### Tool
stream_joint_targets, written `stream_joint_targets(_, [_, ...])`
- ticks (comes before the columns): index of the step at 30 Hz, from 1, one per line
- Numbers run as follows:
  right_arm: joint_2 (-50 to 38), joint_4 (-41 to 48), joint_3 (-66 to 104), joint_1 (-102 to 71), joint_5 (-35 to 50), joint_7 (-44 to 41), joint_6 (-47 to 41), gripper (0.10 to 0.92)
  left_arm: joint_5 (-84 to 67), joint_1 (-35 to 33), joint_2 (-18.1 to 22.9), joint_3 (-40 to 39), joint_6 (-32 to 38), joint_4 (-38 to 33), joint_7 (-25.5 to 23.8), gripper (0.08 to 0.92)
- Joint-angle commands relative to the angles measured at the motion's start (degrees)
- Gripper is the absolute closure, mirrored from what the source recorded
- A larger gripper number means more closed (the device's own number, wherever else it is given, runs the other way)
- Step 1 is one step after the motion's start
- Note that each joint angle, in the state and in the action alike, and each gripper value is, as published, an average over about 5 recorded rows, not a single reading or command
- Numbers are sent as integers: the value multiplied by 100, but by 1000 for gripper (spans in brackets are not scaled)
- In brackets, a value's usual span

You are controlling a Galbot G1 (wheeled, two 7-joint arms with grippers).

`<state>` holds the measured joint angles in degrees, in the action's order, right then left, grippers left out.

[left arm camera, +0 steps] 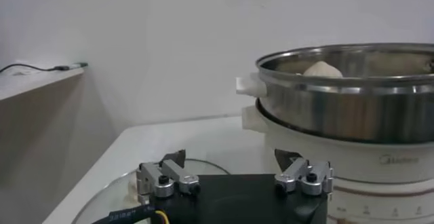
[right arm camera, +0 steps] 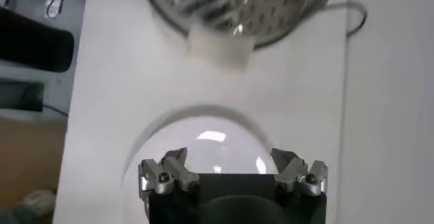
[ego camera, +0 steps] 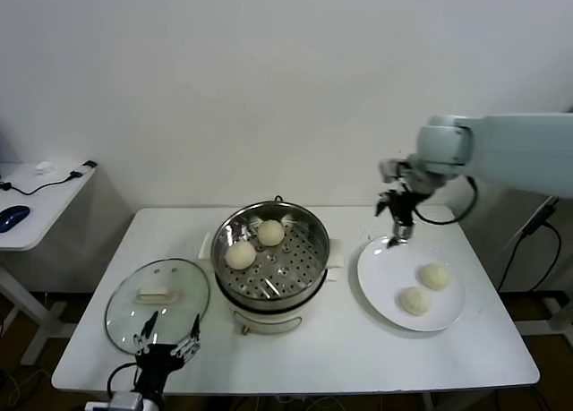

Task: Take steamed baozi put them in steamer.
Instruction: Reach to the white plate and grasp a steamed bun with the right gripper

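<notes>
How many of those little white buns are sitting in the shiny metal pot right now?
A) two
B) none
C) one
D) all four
A: the head view shows two baozi resting on the perforated tray inside the steamer, while the other two lie on the white plate to its right.
</notes>
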<state>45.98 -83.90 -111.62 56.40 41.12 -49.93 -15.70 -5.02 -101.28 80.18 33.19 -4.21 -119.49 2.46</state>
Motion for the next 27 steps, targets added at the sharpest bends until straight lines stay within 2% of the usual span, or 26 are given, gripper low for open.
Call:
stream_joint_targets(1, [-1340, 269, 702, -1721, -1297, -52, 85, 203, 51, -20, 56, -5, 5, 14, -7, 177])
stream_joint_targets(12, [-998, 901, 1929, -3337, -1543, 202, -106, 203, 141, -144, 102, 29, 30, 84, -9, 177])
stream_joint_targets(27, [-569, 1352, 2315, -3701, -1587, 325, -181, 203, 155, -109, 87, 33, 27, 141, -10, 177])
